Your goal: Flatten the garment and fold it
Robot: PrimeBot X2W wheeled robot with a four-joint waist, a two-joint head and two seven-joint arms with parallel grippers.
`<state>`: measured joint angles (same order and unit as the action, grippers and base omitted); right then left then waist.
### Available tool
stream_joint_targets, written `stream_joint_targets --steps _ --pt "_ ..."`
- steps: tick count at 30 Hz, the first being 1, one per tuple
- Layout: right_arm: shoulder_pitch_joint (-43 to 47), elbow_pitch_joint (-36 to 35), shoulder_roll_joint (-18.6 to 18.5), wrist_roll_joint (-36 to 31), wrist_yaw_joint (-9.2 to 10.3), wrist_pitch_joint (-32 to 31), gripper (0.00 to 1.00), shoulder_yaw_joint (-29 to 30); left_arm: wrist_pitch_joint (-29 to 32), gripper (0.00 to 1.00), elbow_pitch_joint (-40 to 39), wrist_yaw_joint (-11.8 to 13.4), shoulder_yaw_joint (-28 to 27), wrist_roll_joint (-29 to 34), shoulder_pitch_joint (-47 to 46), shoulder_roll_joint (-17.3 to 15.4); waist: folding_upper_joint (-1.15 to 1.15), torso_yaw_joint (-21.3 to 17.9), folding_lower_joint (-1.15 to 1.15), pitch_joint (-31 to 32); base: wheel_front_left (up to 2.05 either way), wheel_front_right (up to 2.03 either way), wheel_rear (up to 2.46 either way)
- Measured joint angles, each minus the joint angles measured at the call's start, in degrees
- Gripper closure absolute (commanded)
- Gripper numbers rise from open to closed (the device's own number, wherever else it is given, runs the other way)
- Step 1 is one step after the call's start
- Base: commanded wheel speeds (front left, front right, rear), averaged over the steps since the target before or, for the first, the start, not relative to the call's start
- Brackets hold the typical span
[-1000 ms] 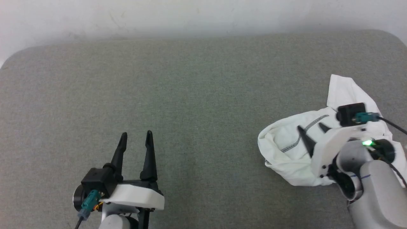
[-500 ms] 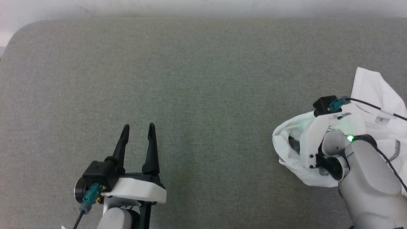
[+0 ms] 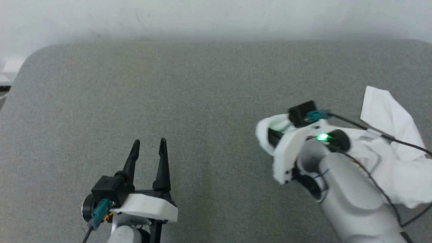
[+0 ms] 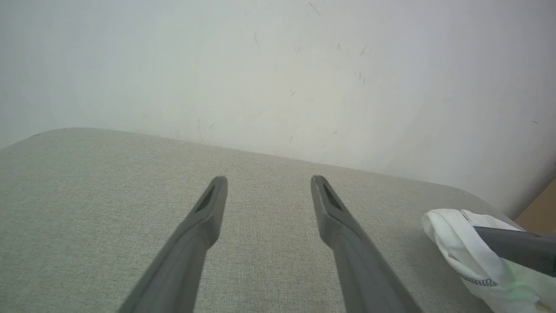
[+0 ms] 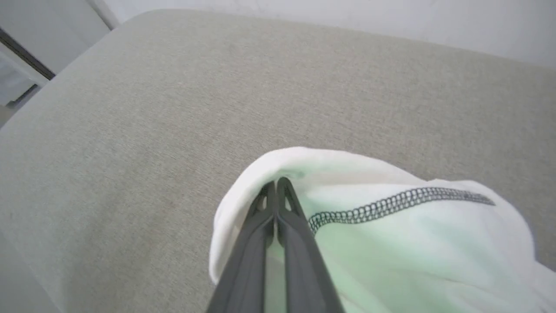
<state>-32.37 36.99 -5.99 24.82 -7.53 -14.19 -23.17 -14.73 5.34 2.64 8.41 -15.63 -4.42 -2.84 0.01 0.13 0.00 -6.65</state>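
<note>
Right end effector (image 5: 276, 183) pinches the white garment (image 5: 391, 243); left end effector (image 3: 149, 141) stands wide open

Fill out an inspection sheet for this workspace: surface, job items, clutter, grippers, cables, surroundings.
Surface: grey fabric-covered table, flat, rounded corners.
Job's things: garment, white, bunched at the right side, not flattened.
Clutter: nothing seen.
Grippers: left gripper open above bare table; right gripper shut on a fold of the garment.
Cables: black cable runs from the right wrist camera across the garment; teal-plugged cable at the left wrist.
Surroundings: white wall, lightly scuffed, behind the table.
</note>
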Motion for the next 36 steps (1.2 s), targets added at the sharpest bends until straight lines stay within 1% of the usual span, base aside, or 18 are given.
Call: stream_joint_targets --steps 6,9,10,11,12,13,15,18,22,24,27,30,33,36 --pt "0.30 -6.11 2.31 5.32 0.00 2.81 1.00 -11.63 0.00 0.00 0.13 0.00 0.70 0.00 0.85 0.02 0.00 0.23 -0.01 2.14 0.00 0.00 0.00" --pt "1.41 -5.97 3.07 7.83 0.00 2.69 1.00 -16.44 0.00 0.00 0.08 0.09 0.88 -0.02 0.85 0.01 0.00 0.87 -0.01 1.86 0.00 0.00 0.00" --pt "1.94 -4.93 3.20 8.10 -0.01 2.66 0.94 -17.39 0.00 0.00 0.05 0.19 1.00 -0.04 0.84 0.00 0.00 1.11 -0.01 1.59 0.00 0.00 0.00" --pt "2.58 -3.53 3.22 8.33 -0.01 2.69 0.65 -18.05 0.00 0.00 0.07 0.29 1.18 -0.23 0.82 0.01 0.00 1.42 0.00 1.29 0.00 0.00 0.00" --pt "3.25 -2.12 3.21 8.55 -0.01 3.01 0.16 -18.46 0.00 0.00 0.10 0.45 1.26 -0.52 0.81 0.02 0.00 1.74 0.00 0.98 0.00 0.00 0.00" --pt "3.77 -0.73 3.11 8.51 -0.01 3.54 0.00 -18.89 0.00 0.00 0.18 0.48 1.33 -0.69 0.81 0.01 0.00 2.06 0.00 0.67 0.00 0.00 0.00" --pt "4.58 0.41 2.94 8.79 -0.01 5.89 0.00 -19.72 0.00 0.00 0.25 0.62 1.38 -1.12 0.80 0.01 0.00 2.63 0.00 0.03 0.00 0.00 0.00" --pt "4.83 -0.15 3.00 8.99 -0.01 11.99 0.00 -19.89 0.00 0.00 0.53 0.96 1.29 -1.13 0.80 0.00 0.00 3.17 0.00 -0.70 0.00 0.00 0.00" --pt "6.43 -3.77 2.91 6.76 -0.01 20.94 0.00 -18.08 0.00 0.00 0.81 1.07 0.90 -1.22 0.84 0.01 0.00 3.06 0.00 -0.56 0.00 0.00 0.00" --pt "8.18 -6.13 2.36 5.59 -0.01 23.93 0.00 -15.99 0.00 0.00 0.87 1.48 0.59 -1.29 0.87 0.01 0.00 2.63 0.00 -0.20 0.00 0.00 0.00" --pt "11.80 -10.80 0.92 3.53 -0.01 26.22 0.00 -10.87 0.00 0.00 0.90 1.48 0.25 -1.26 1.00 0.02 0.00 1.83 0.00 0.67 0.00 0.00 0.00" --pt "16.40 -16.75 0.10 0.38 -0.01 27.44 0.00 -3.71 0.00 0.00 0.90 1.48 -0.19 -0.99 1.75 0.02 0.00 0.92 0.00 1.62 0.00 0.00 0.00" --pt "21.17 -23.20 0.32 -3.23 -0.01 27.93 0.00 3.12 -0.01 0.00 1.11 1.49 -0.44 -0.82 2.54 0.00 0.00 -0.09 0.00 2.62 0.00 0.00 0.00" --pt "25.76 -28.11 0.79 -6.28 -0.01 28.02 0.00 9.28 -0.01 0.00 1.58 1.44 -0.32 -0.67 2.97 0.00 0.00 -1.13 0.00 3.52 0.00 0.00 0.00"
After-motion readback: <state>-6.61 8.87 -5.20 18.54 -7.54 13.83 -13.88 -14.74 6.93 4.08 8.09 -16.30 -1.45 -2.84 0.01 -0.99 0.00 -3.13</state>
